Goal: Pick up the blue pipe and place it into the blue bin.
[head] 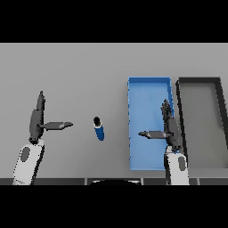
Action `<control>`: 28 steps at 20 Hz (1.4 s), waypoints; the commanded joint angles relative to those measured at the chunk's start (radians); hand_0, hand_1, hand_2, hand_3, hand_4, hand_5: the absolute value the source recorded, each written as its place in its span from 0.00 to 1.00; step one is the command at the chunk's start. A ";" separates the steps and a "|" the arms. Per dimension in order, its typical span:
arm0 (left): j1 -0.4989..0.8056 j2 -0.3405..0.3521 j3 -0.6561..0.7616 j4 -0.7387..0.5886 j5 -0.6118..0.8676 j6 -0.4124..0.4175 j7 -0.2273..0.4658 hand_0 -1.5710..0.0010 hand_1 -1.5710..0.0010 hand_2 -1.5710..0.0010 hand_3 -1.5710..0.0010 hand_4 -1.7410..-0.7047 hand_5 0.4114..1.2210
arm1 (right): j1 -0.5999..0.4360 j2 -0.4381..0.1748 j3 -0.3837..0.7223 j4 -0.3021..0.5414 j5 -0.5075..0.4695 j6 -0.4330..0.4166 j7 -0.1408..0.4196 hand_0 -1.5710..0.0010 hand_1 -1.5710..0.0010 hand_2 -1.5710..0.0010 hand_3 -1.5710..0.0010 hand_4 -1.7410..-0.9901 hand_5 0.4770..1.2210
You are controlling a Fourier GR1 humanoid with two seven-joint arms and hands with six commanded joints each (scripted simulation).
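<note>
The blue pipe (99, 131) stands on end on the grey table, its dark ring-shaped end facing up, a little left of the blue bin (146, 101). My left hand (35, 121) is open to the left of the pipe, fingers straight and thumb pointing towards it; a strip of table shows between them, so it does not touch the pipe. My right hand (171, 129) is open over the blue bin, fingers straight, thumb pointing left, holding nothing.
A dark grey bin (201, 120) stands right beside the blue bin on its right. The grey table (80, 75) stretches away behind the pipe and the hands.
</note>
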 commanded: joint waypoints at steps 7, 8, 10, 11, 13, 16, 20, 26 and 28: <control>-0.011 0.060 -0.014 0.049 -0.004 -0.115 -0.071 1.00 1.00 1.00 1.00 0.75 0.22 | -0.012 -0.069 0.013 0.002 0.070 0.005 -0.064 1.00 1.00 1.00 1.00 0.71 0.20; 0.008 0.106 -0.028 0.060 -0.014 -0.184 -0.119 1.00 1.00 1.00 1.00 0.75 0.22 | 0.020 -0.104 0.037 -0.026 0.121 0.009 -0.113 1.00 1.00 1.00 1.00 0.72 0.20; 0.015 0.151 -0.033 0.072 -0.015 -0.252 -0.164 1.00 1.00 1.00 1.00 0.75 0.22 | 0.055 -0.129 0.071 -0.072 0.170 0.017 -0.121 1.00 1.00 1.00 1.00 0.72 0.20; 0.014 0.156 -0.039 0.077 -0.019 -0.266 -0.166 1.00 1.00 1.00 1.00 0.75 0.22 | 0.058 -0.138 0.075 -0.082 0.177 0.019 -0.108 1.00 1.00 1.00 1.00 0.73 0.20; 0.015 0.165 -0.041 0.076 -0.014 -0.287 -0.177 1.00 1.00 1.00 1.00 0.75 0.23 | 0.063 -0.136 0.081 -0.092 0.182 0.018 -0.096 1.00 1.00 1.00 1.00 0.71 0.20; 0.033 0.185 -0.066 0.042 0.008 -0.364 -0.206 1.00 1.00 1.00 1.00 0.74 0.21 | 0.059 -0.137 0.088 -0.100 0.189 0.020 -0.083 1.00 1.00 1.00 1.00 0.73 0.19; 0.076 0.216 -0.135 -0.046 0.000 -0.445 -0.178 1.00 1.00 1.00 1.00 0.67 0.15 | 0.059 -0.140 0.087 -0.082 0.192 0.022 -0.101 1.00 1.00 1.00 1.00 0.75 0.19; 0.072 0.162 -0.267 -0.119 -0.070 -0.478 -0.077 1.00 1.00 1.00 1.00 0.58 0.06 | 0.063 -0.146 0.081 -0.098 0.175 0.035 -0.078 1.00 1.00 1.00 1.00 0.74 0.19; 0.073 0.136 -0.295 -0.119 -0.086 -0.482 -0.080 1.00 1.00 1.00 1.00 0.58 0.05 | 0.057 -0.143 0.079 -0.090 0.173 0.033 -0.081 1.00 1.00 1.00 1.00 0.72 0.18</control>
